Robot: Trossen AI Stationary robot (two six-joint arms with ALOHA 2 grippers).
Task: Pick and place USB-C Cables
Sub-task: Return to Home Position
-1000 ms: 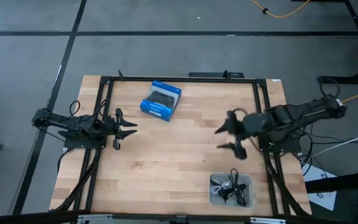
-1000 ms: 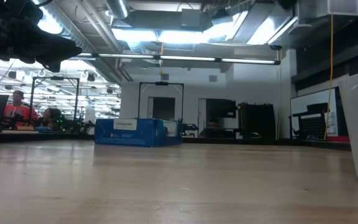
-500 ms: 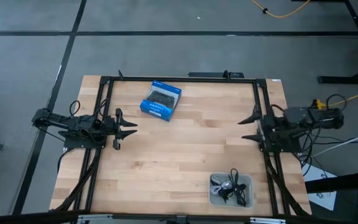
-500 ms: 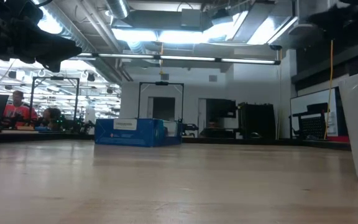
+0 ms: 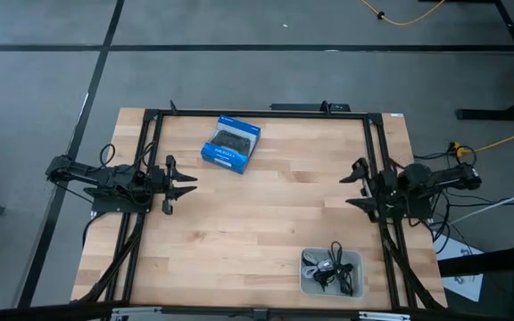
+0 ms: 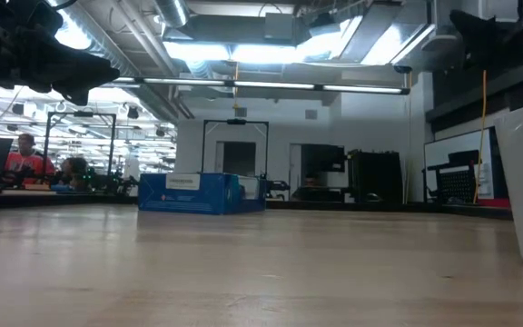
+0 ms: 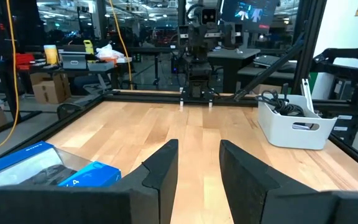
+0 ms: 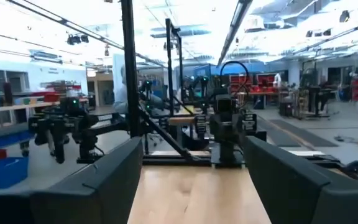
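Your right gripper [image 5: 356, 185] has drawn back to the right edge of the table [image 5: 257, 227], fingers spread. Your left gripper [image 5: 178, 185] hasn't moved and is spread too. The USB-C Cables [image 5: 332, 266] lie tangled in the white bin [image 5: 309, 287] (too knotted to count).

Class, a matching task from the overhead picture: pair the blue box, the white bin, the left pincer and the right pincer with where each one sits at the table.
Things:
1. blue box
2. white bin
3. left pincer
4. right pincer

Places:
A. at the table's right edge, open, holding nothing
B. bottom right of the table in the overhead picture, with the USB-C cables inside
C. near the table's top edge in the overhead picture, left of the middle
D. at the table's left edge, open, holding nothing

Pairs: 1-C, 2-B, 3-D, 4-A
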